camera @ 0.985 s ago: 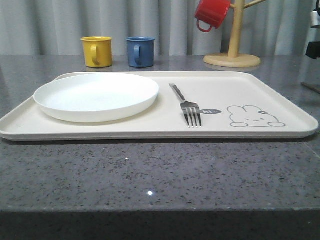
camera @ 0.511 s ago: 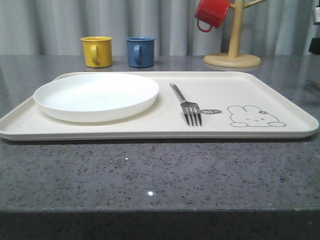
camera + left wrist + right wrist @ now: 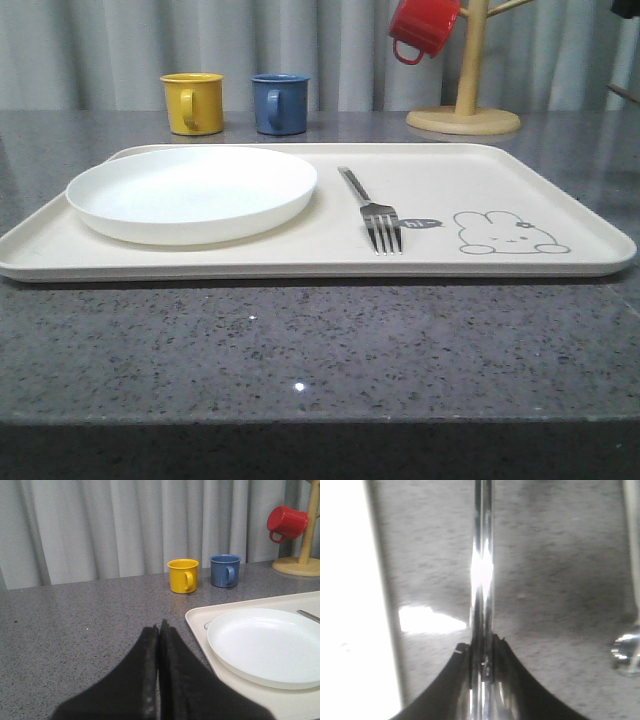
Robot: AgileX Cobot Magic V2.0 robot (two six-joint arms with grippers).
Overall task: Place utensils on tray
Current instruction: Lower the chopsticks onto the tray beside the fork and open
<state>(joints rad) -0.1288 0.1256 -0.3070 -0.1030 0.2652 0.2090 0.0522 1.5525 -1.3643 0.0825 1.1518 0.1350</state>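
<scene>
Your tray [image 3: 560,190] lies on the grey surface [image 3: 320,350], with the white plate [image 3: 192,192] at its 9 o'clock side and the fork [image 3: 375,212] right of it, tines toward you. Your left pincer [image 3: 159,632] is shut with nothing in it, over the surface beside the tray's edge. Your right pincer [image 3: 482,656] is clamped on thin shiny metal rods (likely the chopsticks [image 3: 482,570]); a spoon [image 3: 629,652] lies at that view's 3 o'clock.
</scene>
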